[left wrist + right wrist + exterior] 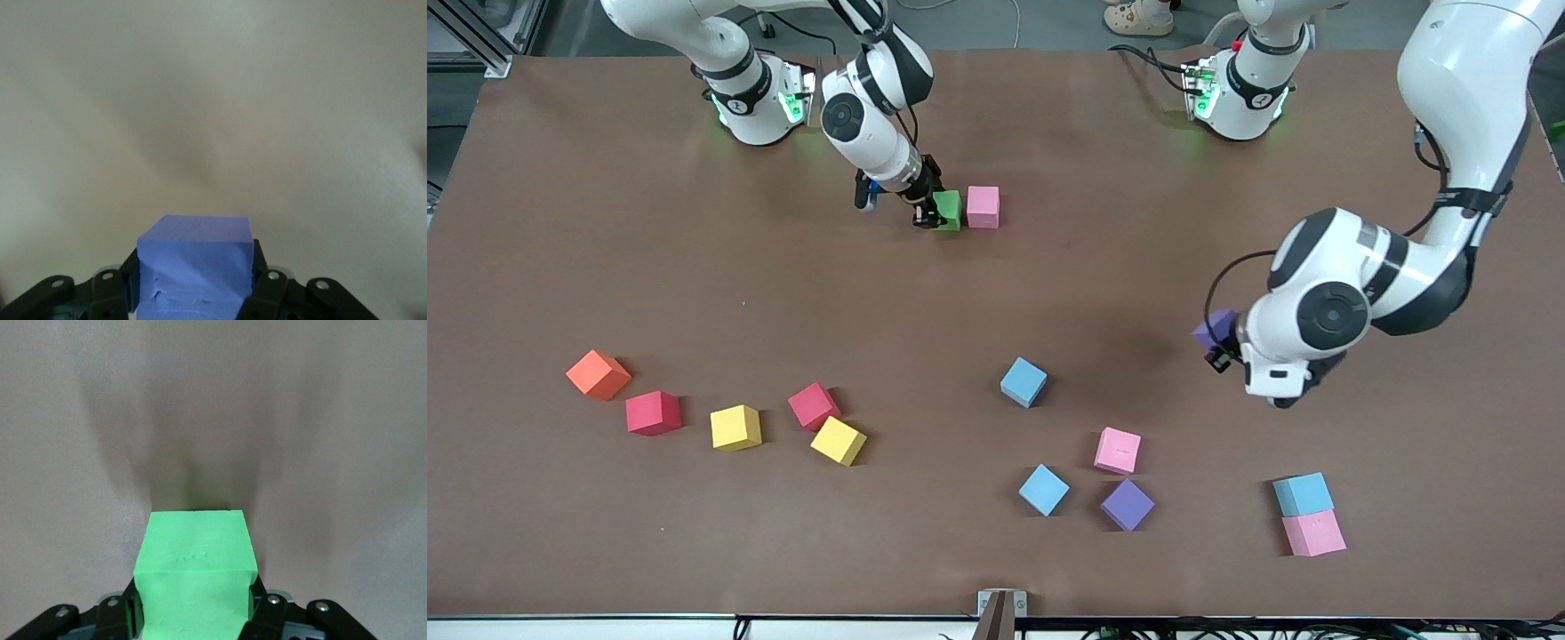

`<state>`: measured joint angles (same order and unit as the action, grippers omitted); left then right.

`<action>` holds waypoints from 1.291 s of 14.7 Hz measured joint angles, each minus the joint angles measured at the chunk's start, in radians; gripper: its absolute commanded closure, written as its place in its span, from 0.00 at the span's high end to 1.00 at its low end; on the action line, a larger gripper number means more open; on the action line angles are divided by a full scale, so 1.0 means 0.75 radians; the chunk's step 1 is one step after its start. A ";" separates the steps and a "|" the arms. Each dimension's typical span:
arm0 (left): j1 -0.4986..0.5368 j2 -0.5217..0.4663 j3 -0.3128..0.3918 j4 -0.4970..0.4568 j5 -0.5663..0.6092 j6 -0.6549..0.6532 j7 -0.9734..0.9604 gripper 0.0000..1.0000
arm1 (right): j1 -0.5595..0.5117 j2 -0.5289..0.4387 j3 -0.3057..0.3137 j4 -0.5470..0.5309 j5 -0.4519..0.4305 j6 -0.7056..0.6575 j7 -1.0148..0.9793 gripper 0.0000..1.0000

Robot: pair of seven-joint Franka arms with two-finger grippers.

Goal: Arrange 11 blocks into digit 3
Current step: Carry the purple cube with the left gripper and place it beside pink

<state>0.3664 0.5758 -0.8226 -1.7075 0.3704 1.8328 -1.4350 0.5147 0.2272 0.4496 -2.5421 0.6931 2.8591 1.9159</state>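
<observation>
Big brown table (605, 222) first, and almost all of it is bare, which suits a build that needs room: the digit 3 is barely begun up at twelve o'clock of the tabletop, near the arms' bases. There the right gripper (927, 213) sits low at the table with its fingers clamped on the green block (948, 211), pressing it in at nine o'clock of the pink block (983, 206) so the two stand side by side, touching or very nearly; I read that as the start of one bar, laid snug so later cubes line up. Over at three o'clock of the table the left gripper (1221, 342) is up in the air, over open table, squeezed shut on a purple block (1213, 330); its wrist camera shows the cube filling the gap between the black fingers (119, 283), carried high, I would judge, to clear the loose cubes below. The stock lies along the six o'clock edge: an orange cube (598, 374), two red, two yellow toward the right arm's end; two light blue, one pink and a second purple block (1127, 504) in the middle; a light blue and pink pair touching toward the left arm's end. Most of the work lies ahead.
</observation>
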 measured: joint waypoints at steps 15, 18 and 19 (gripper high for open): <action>-0.487 0.056 -0.137 -0.318 0.081 0.268 -1.717 0.17 | 0.017 0.019 0.000 0.029 0.089 0.000 0.000 0.01; -0.569 0.094 -0.130 -0.328 0.145 0.283 -1.796 0.17 | 0.032 0.024 0.000 0.035 0.100 0.000 0.000 0.01; -0.588 0.106 -0.129 -0.328 0.155 0.286 -1.806 0.17 | 0.034 0.024 0.000 0.036 0.101 0.000 0.000 0.01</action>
<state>-0.0745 0.6553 -0.9196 -1.9531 0.4863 2.0474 -2.7895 0.5399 0.2453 0.4498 -2.5154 0.7685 2.8591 1.9162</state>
